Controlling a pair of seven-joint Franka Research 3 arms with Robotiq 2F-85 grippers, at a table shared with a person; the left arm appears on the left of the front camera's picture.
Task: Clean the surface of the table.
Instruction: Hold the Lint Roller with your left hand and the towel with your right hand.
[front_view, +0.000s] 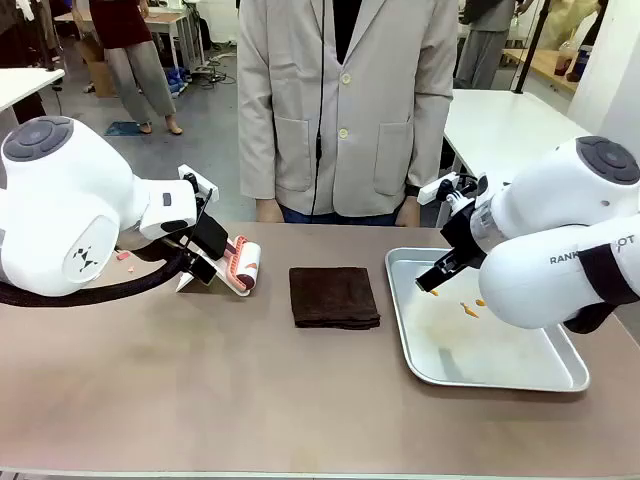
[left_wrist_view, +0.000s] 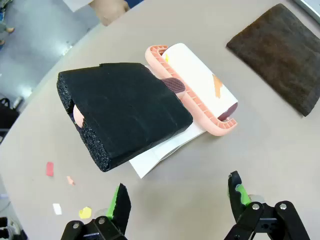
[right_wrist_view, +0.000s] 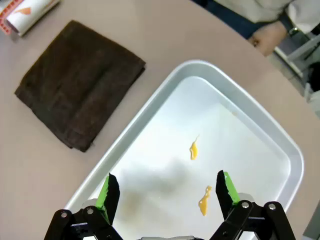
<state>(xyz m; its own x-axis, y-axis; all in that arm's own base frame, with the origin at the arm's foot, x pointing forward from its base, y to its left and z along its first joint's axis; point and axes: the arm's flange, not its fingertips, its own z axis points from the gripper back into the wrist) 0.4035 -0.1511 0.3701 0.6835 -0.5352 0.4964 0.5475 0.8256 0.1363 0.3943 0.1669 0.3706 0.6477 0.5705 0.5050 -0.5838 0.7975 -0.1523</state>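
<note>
On the wide brownish-taupe table (front_view: 200, 400), a folded dark brown cloth (front_view: 334, 296) lies at the middle. A shallow silver metal tray (front_view: 500, 350) sits to the cloth's right, with small orange smears (front_view: 468, 310) in it. To the cloth's left, a pink-framed lint roller with a black foam handle (front_view: 243, 265) rests on a white stand. Coloured paper bits (left_wrist_view: 50, 169) lie farther left. A person in a pale jacket (front_view: 340, 100) stands behind the far edge.

A robotics lab, by the look: the white left arm (front_view: 60, 210) at nine o'clock and right arm (front_view: 570, 240) at three flank a taupe tabletop (front_view: 250, 400). Beyond are a white-topped table (front_view: 500, 125) at one o'clock and cables (front_view: 205, 72) and a cardboard box (front_view: 100, 75) on the grey floor (front_view: 215, 130) at eleven.
</note>
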